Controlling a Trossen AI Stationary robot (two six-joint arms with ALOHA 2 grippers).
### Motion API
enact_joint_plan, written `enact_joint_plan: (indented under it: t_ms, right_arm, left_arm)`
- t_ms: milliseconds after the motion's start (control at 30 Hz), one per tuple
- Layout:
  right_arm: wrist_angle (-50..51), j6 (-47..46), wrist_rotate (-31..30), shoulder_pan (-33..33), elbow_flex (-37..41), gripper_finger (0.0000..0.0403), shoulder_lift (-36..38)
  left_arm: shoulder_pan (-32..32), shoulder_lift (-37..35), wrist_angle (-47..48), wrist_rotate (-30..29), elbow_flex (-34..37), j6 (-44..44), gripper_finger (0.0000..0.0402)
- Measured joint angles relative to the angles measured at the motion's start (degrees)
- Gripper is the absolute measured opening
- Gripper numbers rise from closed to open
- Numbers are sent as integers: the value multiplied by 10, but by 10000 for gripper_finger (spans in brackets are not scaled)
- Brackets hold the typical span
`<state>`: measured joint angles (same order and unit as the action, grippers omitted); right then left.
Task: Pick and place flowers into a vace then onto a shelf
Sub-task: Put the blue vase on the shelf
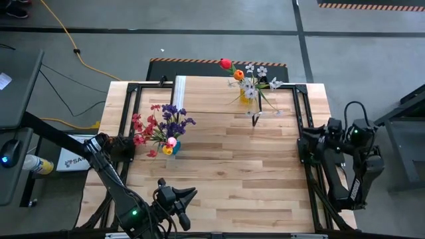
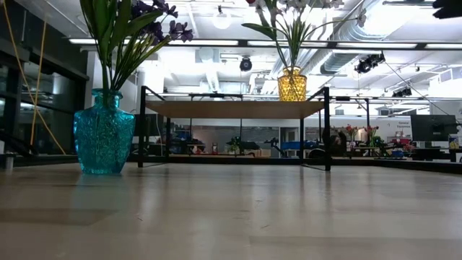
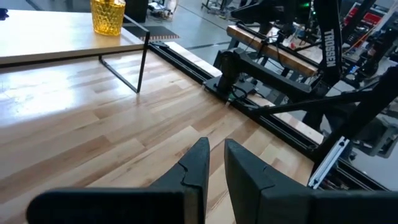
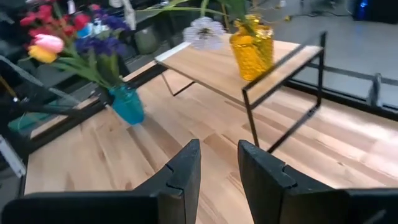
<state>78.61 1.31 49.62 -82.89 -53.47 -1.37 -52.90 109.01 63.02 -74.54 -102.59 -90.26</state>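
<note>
While both arms hung back at the near corners of the surface [image 1: 226, 166], the flowers stood in two vases. One bunch [image 1: 249, 81], with a red bloom, an orange one and several small white ones, sat in a yellow vase [image 2: 291, 84] on the shelf [image 2: 234, 108], toward its right end in the high view. The shelf itself stood along the far edge of the surface on thin black legs, a white strip at its left end. A second bunch [image 1: 161, 125], purple, red, pink and yellow, filled a blue vase [image 2: 103, 132] standing directly on the surface, near the left side and in front of the shelf, well apart from the yellow vase.

The left pincer [image 3: 214, 163] hovered over the near left part of the surface, its fingers nearly together with only a narrow slit between them, grasping nothing. The right pincer [image 4: 217, 165] was held over the right side of the surface, pointed toward the shelf, its fingers a small gap apart and likewise empty.
</note>
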Motion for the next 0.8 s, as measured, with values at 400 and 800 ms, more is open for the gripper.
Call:
enact_joint_plan:
  t_ms: [400, 800]
  right_arm:
    - [0, -13, -35, 0, 0, 99, 0]
    - [0, -13, -34, 0, 0, 99, 0]
  left_arm:
    - [0, 0, 4, 14, 0, 29, 85]
    - [0, 0, -65, 65, 0, 203, 259]
